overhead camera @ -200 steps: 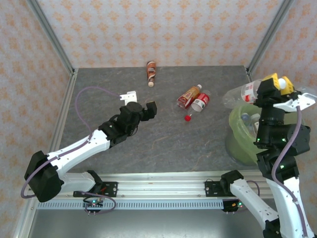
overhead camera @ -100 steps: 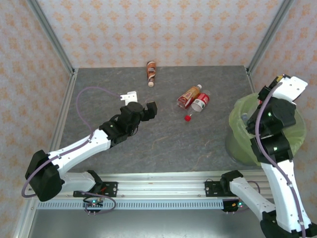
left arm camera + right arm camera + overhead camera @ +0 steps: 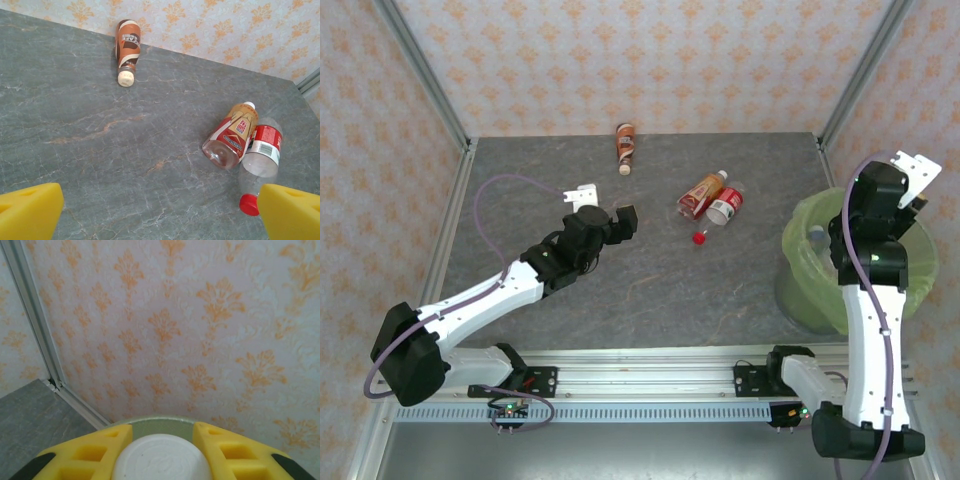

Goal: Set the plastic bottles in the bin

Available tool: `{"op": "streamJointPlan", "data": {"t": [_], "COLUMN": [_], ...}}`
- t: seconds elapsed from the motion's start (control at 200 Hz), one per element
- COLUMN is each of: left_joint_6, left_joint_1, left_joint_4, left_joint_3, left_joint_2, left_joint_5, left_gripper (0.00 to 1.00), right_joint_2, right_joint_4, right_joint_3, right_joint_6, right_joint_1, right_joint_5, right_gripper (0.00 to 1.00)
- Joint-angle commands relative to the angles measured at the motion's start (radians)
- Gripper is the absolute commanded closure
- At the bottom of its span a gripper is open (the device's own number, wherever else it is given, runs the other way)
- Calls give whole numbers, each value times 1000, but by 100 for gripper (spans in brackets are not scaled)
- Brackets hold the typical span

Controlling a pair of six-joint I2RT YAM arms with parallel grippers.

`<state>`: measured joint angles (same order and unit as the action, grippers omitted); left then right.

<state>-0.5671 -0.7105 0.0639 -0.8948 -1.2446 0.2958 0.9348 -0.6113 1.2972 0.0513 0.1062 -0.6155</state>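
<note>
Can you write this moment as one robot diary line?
left gripper: open, empty | right gripper: shut on bottle, above bin | loose bottles: three

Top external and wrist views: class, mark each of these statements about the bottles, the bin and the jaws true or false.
1. Three bottles lie on the table. True: a brown bottle, an orange-labelled bottle and a red-capped bottle.
2. The brown bottle touches the other two. False: it lies apart, near the far wall.
3. The left jaws are open and empty. True.
4. The bin stands at the table's left. False: it stands at its right.
5. The right jaws are empty. False: they grip a white-capped bottle.
</note>
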Motion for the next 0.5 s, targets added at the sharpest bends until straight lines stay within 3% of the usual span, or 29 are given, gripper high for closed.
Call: {"op": "streamJointPlan", "data": {"t": [0.0,0.075,0.15,0.235,0.325,0.495], "left_joint_6": [23,20,20,21,23,11], "left_joint_1": [12,11,11,11,13,13], "left_joint_4": [20,19,16,18,19,14], "left_joint_3": [-14,-13,-12,-16,-17,-17], "left_joint_2": [1,1,-1,-5,-8,-21], "left_joint_5": [11,9,8,7,7,1], "left_gripper": [0,0,0,0,0,0], "right_joint_2": [16,47,80,96,93,55], "right_joint_4": [-103,-135,-163,-176,-174,-145], "right_joint_3": [-37,-59,-73,-72,-58,-66], "right_joint_6": [-89,-114,-136,-143,-137,-119], "right_joint_1": [15,18,20,19,18,19], "right_joint_5": [76,97,90,68,31,19], "right_gripper": [96,84,54,32,22,21]}}
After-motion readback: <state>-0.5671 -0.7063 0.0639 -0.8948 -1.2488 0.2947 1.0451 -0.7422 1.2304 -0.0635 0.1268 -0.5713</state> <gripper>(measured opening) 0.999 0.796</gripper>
